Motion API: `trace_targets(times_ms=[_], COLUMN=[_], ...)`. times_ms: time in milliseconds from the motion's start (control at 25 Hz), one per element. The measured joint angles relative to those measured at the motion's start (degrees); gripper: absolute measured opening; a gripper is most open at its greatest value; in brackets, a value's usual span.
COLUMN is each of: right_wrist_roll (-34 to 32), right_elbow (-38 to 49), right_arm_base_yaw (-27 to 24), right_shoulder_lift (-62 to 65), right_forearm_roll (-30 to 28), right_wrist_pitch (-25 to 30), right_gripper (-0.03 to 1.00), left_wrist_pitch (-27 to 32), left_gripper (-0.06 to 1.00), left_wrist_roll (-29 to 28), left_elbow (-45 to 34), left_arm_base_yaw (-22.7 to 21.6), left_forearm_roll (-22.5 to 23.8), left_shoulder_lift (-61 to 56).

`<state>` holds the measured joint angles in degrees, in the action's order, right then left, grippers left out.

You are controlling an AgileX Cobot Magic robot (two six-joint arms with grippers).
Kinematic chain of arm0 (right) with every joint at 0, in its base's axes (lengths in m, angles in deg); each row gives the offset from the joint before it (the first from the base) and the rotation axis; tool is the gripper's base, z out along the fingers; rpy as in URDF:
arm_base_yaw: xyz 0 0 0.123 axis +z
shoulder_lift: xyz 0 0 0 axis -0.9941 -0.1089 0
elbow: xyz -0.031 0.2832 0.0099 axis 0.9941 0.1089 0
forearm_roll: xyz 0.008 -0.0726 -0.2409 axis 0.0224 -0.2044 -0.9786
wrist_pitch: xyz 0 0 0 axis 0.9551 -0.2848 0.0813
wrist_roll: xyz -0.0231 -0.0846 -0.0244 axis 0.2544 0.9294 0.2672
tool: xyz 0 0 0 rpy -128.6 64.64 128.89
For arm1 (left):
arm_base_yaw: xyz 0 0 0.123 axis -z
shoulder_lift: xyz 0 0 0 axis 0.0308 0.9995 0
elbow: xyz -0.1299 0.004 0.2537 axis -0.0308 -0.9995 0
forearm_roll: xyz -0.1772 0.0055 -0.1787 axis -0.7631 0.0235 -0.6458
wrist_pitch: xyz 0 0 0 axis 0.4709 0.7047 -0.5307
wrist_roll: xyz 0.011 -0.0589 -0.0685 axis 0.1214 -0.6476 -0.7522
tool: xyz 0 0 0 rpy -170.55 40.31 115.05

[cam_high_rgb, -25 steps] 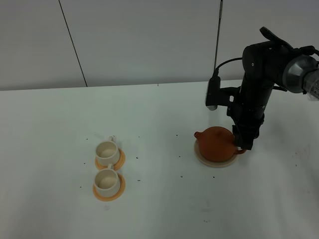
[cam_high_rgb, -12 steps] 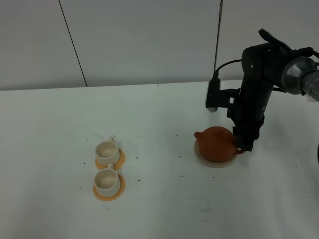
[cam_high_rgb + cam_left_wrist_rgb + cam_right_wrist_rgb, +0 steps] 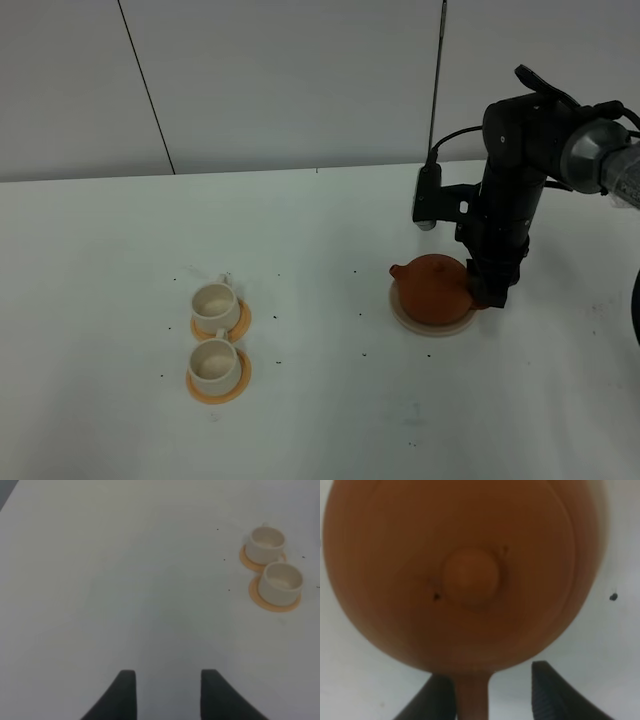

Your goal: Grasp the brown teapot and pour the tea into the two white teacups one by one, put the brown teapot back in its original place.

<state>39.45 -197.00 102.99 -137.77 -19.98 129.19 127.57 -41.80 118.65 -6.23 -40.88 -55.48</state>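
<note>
On the white table (image 3: 300, 230), the brown teapot (image 3: 432, 288) sits on its beige coaster (image 3: 425, 328), well apart from the two white teacups (image 3: 214, 303) on their orange saucers (image 3: 243, 320). Your right gripper (image 3: 490, 680) straddles the loop handle (image 3: 471, 700), jaws part-open and not yet clamped. Your left gripper (image 3: 167, 690) hovers with jaws apart, empty. Step in hand: the grasp. Next, you likely need to close firmly on the handle, then lift level.

— What does the right arm (image 3: 512, 170) look like?
— Black all over, with thick rounded links. One silver-grey cylindrical section (image 3: 598, 150) sits far up from the right gripper (image 3: 490, 292). Just above the gripper a slim black camera bar (image 3: 428, 195) with a pale tip is mounted at its side, and a thin black cable (image 3: 455, 128) loops from it to the arm.
— And the fingers?
— Dark, tapering blades. One right finger (image 3: 555, 695) has a ribbed edge; the left gripper (image 3: 167, 682) has smooth charcoal ones.
</note>
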Motion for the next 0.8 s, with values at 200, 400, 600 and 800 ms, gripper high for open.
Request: trace_targets(times_ms=[200,400,600,800], right_wrist_roll=[0.02,0.18,1.92,2.87], right_elbow=[0.0,0.0,0.0,0.0], right_arm_base_yaw=[0.0,0.0,0.0,0.0], right_shoulder_lift=[-0.06,-0.06,-0.06,-0.06], right_forearm_roll=[0.0,-0.05,-0.16,-0.16], right_wrist_pitch=[-0.05,-0.11,-0.16,-0.16], right_gripper=[0.35,0.35,0.35,0.35], left_wrist_pitch=[0.0,0.0,0.0,0.0], left_gripper=[0.37,0.37,0.37,0.37], left_wrist_roll=[0.0,0.0,0.0,0.0], left_elbow=[0.0,0.0,0.0,0.0], left_arm_base_yaw=[0.0,0.0,0.0,0.0], left_forearm_roll=[0.0,0.0,0.0,0.0], left_shoulder_lift=[0.0,0.0,0.0,0.0])
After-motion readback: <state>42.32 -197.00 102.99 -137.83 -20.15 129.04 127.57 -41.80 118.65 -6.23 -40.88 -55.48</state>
